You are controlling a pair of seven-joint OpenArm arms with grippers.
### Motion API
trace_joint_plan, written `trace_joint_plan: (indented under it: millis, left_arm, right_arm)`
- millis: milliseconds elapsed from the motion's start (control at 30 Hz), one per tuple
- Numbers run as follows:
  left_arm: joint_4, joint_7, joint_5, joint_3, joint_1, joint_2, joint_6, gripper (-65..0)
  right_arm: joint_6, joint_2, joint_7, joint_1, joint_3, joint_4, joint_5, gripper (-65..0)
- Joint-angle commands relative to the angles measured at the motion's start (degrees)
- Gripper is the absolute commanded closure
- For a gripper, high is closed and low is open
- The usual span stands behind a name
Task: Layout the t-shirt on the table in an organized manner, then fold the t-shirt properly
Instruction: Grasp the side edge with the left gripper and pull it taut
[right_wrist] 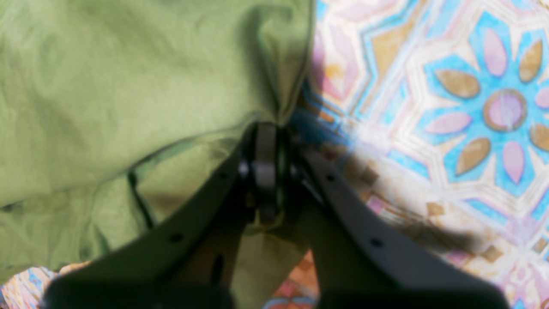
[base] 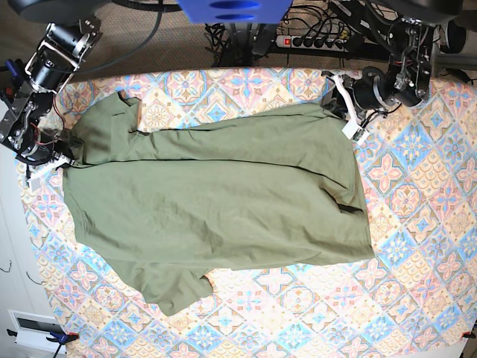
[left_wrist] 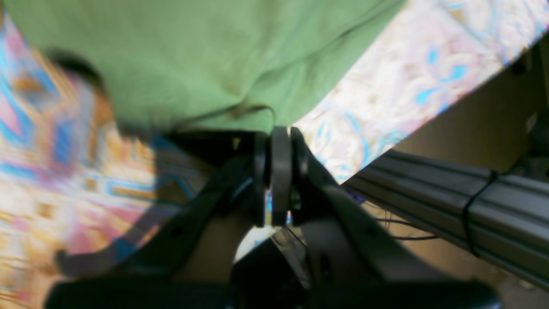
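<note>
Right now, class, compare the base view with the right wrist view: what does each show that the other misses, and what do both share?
Only the base view shows the whole t-shirt spread out, one sleeve at the near edge, and the left claw at its other end. Only the right wrist view shows green cloth bunched tight between the right claw's closed jaws. Both show olive fabric on the patterned table.

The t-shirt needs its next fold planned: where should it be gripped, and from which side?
Judging by its pose, take the t-shirt at its free near-edge corners, the sleeve and the hem corner, from the table's near side. The right gripper clamps the folded far edge.
</note>
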Motion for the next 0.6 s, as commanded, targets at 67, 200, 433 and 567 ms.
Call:
trace_joint_plan:
  millis: [67,200,433,567]
  left_arm:
    - [2.85,-0.61,-0.43,0.15,1.06,-2.79,-0.17,0.0]
    - [4.43,-0.61,-0.43,7.36,0.97,-7.28,-0.17,0.0]
    - [4.60,-0.61,4.23,19.93,0.45,-12.90,-0.17,0.0]
    - [4.60,-0.70,11.08,25.56,0.45,-14.40,-0.17,0.0]
  right_arm:
    - [0.11,1.59,0.75,0.98,0.21,0.99,0.57,-2.2]
    - [0.11,1.59,1.02,1.07,0.21,0.55,0.49,-2.2]
    - [0.11,1.59,1.02,1.07,0.21,0.55,0.49,-2.2]
    - [0.11,1.59,0.93,1.07,0.21,0.64,0.49,-2.2]
